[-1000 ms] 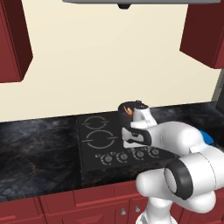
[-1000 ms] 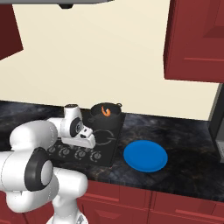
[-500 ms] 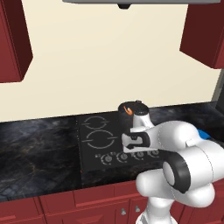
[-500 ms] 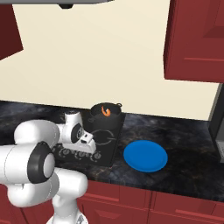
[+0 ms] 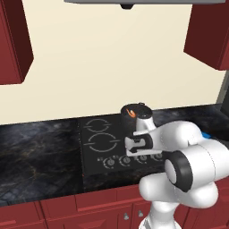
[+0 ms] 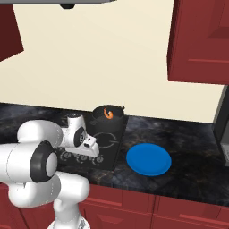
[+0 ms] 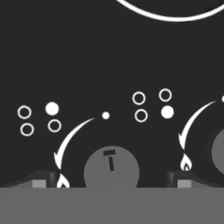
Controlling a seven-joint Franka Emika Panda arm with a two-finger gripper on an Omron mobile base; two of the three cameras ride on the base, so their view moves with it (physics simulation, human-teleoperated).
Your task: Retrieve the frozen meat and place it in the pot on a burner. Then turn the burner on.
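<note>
1. Frozen meat (image 6: 107, 113), an orange-red curved chunk, lies inside the dark grey pot (image 6: 108, 120) at centre frame; turning on the burner remains.
2. Low in the hand view, the gripper (image 7: 111, 180) has its fingers spread around a round grey knob (image 7: 111, 170).
3. Next, I judge, close and twist.

You see the cooktop (image 5: 112, 145) from behind, left and right; your hand camera looks close at a knob (image 7: 111, 168).

Dark marbled surface (image 5: 40, 156) runs wall to wall above red cabinet fronts. Black glass cooktop (image 6: 117, 139) set into it. Pot (image 6: 108, 117) stands on a rear burner (image 5: 134, 117). Flat blue plate (image 6: 148, 159) lies on the surface just right of the cooktop.
</note>
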